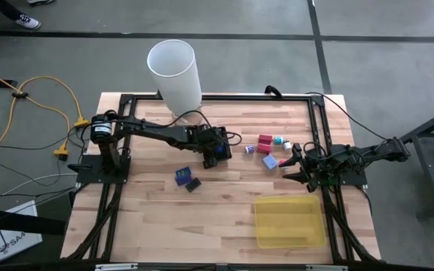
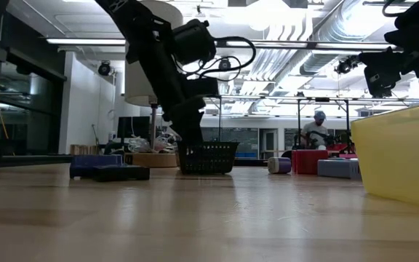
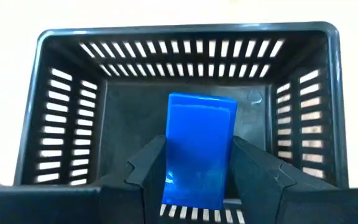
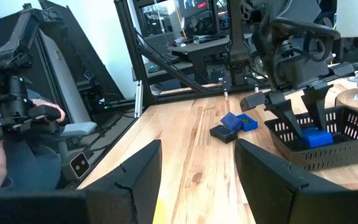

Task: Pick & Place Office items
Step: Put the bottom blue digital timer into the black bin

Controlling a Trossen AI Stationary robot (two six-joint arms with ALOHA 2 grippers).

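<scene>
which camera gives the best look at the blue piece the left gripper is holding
The left wrist view: the blue piece fills the middle, clamped by the left gripper over the black mesh box. The right wrist view shows it small, inside the box. The high view shows only a blue speck; the low view hides it behind the box wall.

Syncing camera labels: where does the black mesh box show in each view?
High: black slotted plastic mesh box at table centre, under the left pincer.
Low: left of centre, behind the left arm.
Left wrist: fills the picture, seen from above.
Right wrist: right edge.
Shared landmark: the glossy blue rectangular piece clamped in that pincer, over the box.
</scene>
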